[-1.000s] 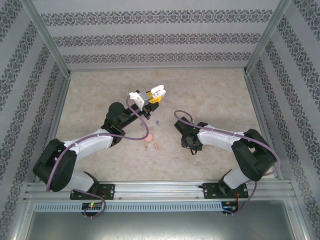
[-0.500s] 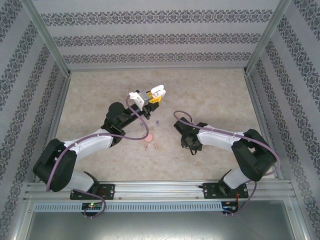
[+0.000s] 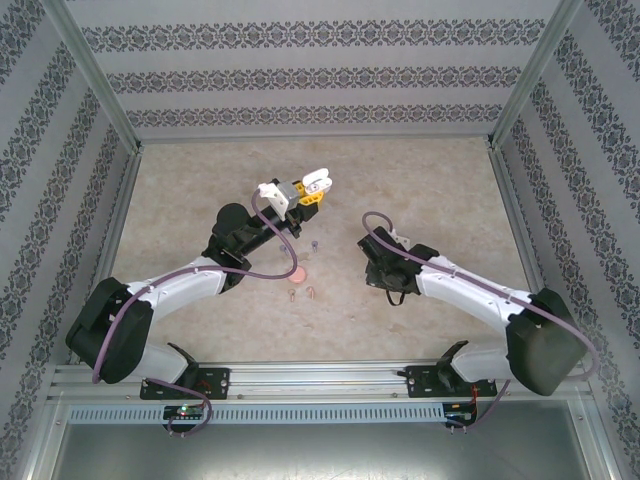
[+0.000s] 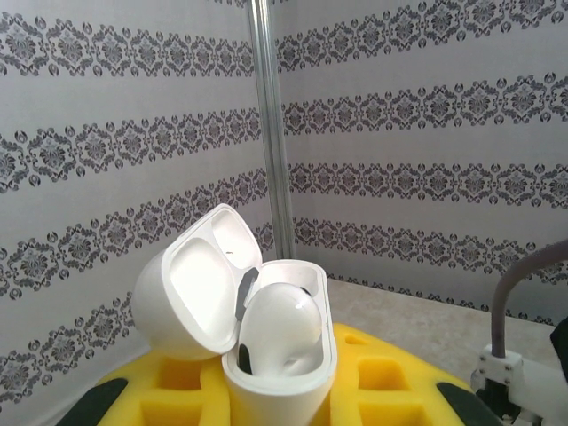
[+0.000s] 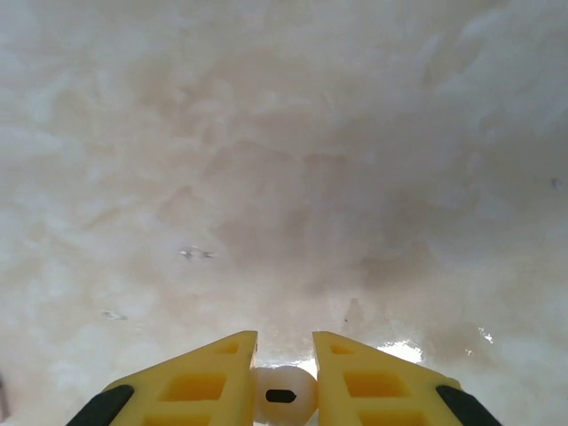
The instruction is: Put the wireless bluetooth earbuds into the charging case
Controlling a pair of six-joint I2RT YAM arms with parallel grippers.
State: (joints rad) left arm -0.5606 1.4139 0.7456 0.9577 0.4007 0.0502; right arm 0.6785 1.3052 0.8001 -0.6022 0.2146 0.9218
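Over the middle of the desk (image 3: 440,180), toward its far edge, the left gripper (image 3: 303,193) is clamped on an open white case (image 4: 282,355) with one seated earbud (image 4: 280,324) inside. Right of centre, the right gripper (image 5: 284,344) pinches a white earbud (image 5: 284,395). Two purplish earbuds (image 3: 315,243) and pinkish earbuds (image 3: 312,291) lie loose at mid-desk.

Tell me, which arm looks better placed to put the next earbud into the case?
Right. The right hand pinches a white earbud, while the left hand is occupied holding the open white case up.
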